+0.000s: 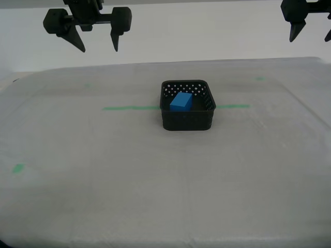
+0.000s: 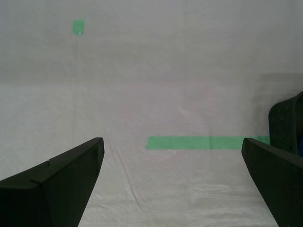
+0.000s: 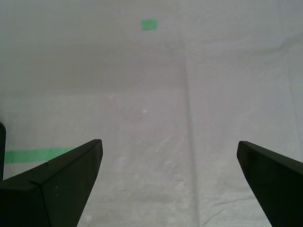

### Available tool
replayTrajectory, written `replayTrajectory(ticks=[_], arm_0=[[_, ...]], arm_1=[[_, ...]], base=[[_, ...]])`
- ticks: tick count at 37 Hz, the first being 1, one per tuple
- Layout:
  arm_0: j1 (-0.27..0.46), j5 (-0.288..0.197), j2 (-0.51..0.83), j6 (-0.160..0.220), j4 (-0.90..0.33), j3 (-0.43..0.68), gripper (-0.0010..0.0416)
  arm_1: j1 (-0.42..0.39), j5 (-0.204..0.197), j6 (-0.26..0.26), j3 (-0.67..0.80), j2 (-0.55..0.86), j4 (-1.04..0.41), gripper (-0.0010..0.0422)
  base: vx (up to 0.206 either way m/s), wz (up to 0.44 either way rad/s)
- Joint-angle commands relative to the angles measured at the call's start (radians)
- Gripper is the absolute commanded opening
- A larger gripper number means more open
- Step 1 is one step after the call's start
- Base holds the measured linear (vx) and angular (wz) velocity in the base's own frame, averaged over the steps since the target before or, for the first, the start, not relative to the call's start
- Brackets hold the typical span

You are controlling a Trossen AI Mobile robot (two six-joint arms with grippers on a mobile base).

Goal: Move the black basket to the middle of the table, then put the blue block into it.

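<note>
black basket: the black basket point(image 1: 186, 122) stands upright near the middle of the table point(image 1: 155, 191), in the exterior view's centre, and we see its perforated walls and rounded rim whole
blue block: the blue block point(image 1: 181, 101) lies inside the basket on its floor, turned at a slight angle to the walls
tape line: the thin green tape line point(image 1: 132, 108) runs across the cloth and comes out on both sides of the basket, which sits over it
tape bits: we see one small green bit point(image 1: 18, 168) near the exterior view's left edge and a fainter one point(image 1: 258, 78) far back towards the exterior view's right
first arm's end: my first gripper point(image 1: 311, 37) hangs high at the exterior view's top right, well apart from the basket; its jaws are spread wide with nothing between them, and only bare cloth shows under them in its own wrist view point(image 3: 168, 146)
second arm's end: my second gripper point(image 1: 99, 49) hangs high at the exterior view's top left, also well clear of the basket; its fingers stand spread and empty point(image 2: 173, 142), over the cloth and the tape line, with a corner of the basket point(image 2: 286, 125) just in sight
</note>
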Motion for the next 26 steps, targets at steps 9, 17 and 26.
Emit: replayTrajectory(ticks=[9, 17, 26], arm_0=[[0.0, 0.0, -0.001, -0.001, 0.0, 0.0, 0.0399], [0.0, 0.0, -0.001, -0.001, 0.0, 0.0, 0.0399], [0.0, 0.0, -0.001, -0.001, 0.0, 0.0, 0.0399]], arm_1=[[0.034, 0.005, 0.021, -0.026, 0.0, 0.032, 0.04], [0.034, 0.005, 0.02, -0.026, 0.0, 0.033, 0.04], [0.035, 0.005, 0.02, -0.026, 0.0, 0.033, 0.04]], base=[[0.0, 0.0], [0.0, 0.0], [0.0, 0.0]])
